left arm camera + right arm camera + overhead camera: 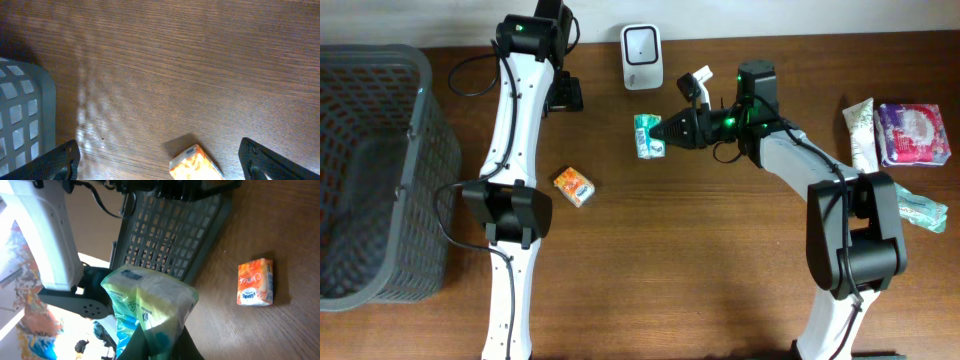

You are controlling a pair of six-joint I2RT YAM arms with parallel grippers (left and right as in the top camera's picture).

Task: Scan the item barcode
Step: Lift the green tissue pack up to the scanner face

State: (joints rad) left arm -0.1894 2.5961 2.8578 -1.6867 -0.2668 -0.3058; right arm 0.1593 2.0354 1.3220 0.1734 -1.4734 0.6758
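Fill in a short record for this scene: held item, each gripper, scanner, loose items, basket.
held item: green pack, just in front of the scanner
right gripper: shut on green pack
left gripper: open, empty, pointing down near the orange box
scanner: white, top centre of the overhead view
orange box: lying loose between the arms
pink pack: far right, among other packets
basket: grey, far left
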